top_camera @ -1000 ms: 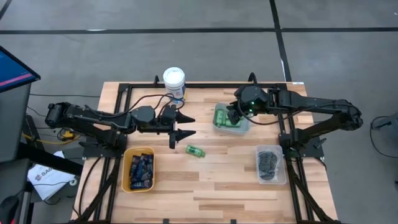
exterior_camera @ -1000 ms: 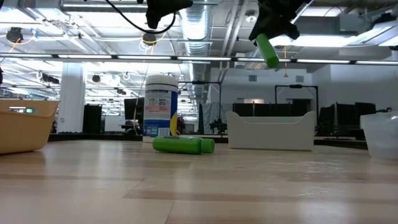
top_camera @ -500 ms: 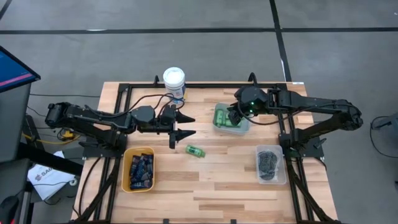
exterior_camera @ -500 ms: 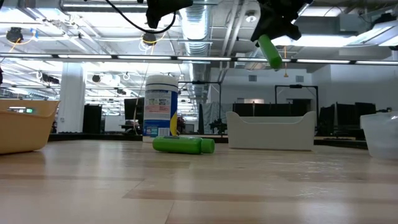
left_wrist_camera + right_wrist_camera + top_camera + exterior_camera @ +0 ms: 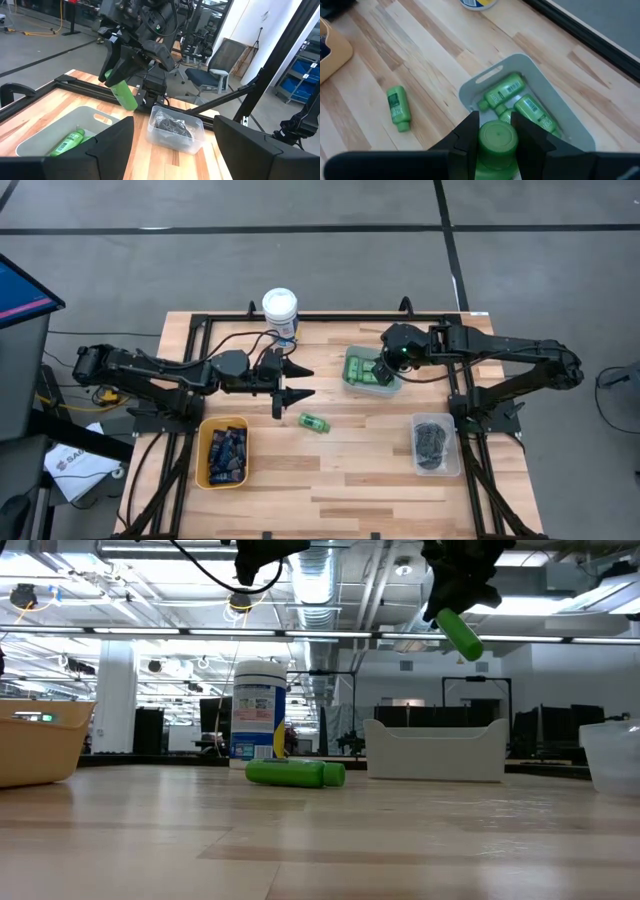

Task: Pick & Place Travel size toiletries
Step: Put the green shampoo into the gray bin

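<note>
**Green bottle poised over its bin**

My right end effector (image 5: pixel 496 131) grips a small green bottle (image 5: pixel 461 633) by its cap end, fingers clamped on either side, and holds it tilted in the air above the pale grey bin (image 5: pixel 352 383) at the far right of the desk (image 5: pixel 330 480). I carry it high, I judge, so it clears the bin wall before release. At least three more green bottles (image 5: pixel 506 91) already lie in that bin, which suggests sorting by kind: dark tubes fill the tan bin (image 5: pixel 205 450) at the near left, and dark crumpled plastic packets sit in the clear bin (image 5: pixel 451 448) at the near right. One green bottle (image 5: pixel 314 421) lies on its side on the bare wood mid-desk, not yet collected. My left end effector (image 5: pixel 291 381) hangs with fingers spread and empty, near that stray bottle, just in front of the white canister (image 5: pixel 280 308).
</note>
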`<move>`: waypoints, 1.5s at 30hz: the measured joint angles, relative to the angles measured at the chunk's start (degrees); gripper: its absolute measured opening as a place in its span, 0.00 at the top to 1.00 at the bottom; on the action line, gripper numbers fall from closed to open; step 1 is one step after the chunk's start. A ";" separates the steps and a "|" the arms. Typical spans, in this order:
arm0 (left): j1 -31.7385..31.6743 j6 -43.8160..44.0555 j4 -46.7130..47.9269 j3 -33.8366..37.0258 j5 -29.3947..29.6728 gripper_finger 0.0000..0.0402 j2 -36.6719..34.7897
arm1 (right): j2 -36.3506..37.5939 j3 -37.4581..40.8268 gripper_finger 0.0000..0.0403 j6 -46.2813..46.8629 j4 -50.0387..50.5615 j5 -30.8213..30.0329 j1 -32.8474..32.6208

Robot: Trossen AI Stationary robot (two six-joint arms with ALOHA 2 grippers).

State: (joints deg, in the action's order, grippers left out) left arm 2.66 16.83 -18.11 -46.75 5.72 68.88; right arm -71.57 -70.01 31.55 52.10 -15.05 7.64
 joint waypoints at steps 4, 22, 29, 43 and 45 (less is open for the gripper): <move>0.00 0.00 -0.01 0.01 0.00 0.33 0.00 | 0.00 0.01 0.78 0.02 0.14 0.00 0.00; 0.37 19.54 -3.39 0.04 0.00 0.33 0.02 | 0.00 -0.01 0.78 0.66 3.65 -0.48 0.02; 0.37 19.59 -3.54 0.04 0.02 0.33 0.02 | 0.00 -0.01 0.78 0.63 4.15 -0.91 0.02; 0.37 19.65 -4.32 0.04 0.02 0.33 0.02 | 0.00 -0.01 0.78 0.61 4.21 -1.53 0.02; 0.37 19.66 -4.33 0.04 0.02 0.33 0.02 | 0.00 -0.01 0.78 0.59 4.49 -1.55 0.02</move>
State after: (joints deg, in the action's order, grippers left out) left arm 3.03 36.49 -22.44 -46.72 5.73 68.90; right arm -71.57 -70.02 32.14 56.59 -16.60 7.66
